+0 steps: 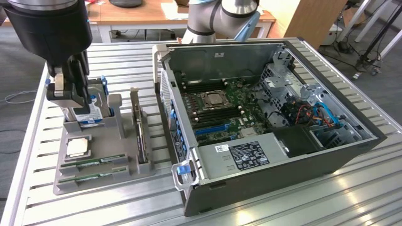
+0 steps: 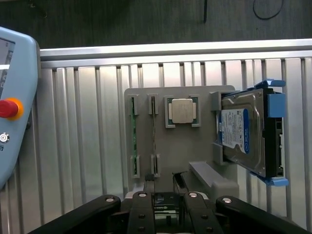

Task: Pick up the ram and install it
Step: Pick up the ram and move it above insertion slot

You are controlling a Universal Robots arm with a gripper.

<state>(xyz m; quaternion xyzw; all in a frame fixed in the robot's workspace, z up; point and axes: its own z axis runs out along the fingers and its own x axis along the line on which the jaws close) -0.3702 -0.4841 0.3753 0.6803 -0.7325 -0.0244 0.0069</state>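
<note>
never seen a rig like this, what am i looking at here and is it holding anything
It is a robot arm at a slatted metal table. One picture comes from a camera off the arm, the other from a camera on its wrist. On the table sit an open black computer case and a grey plastic holder. The holder carries two narrow green ram sticks, a square silver processor chip and a boxy hard drive with a blue-white label. The arm's fingers are open above the holder, holding nothing.

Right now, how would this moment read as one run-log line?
stage: ram not yet picked | gripper: open, empty, above grey holder | ram sticks: two, in holder slots | computer case: side open
</note>
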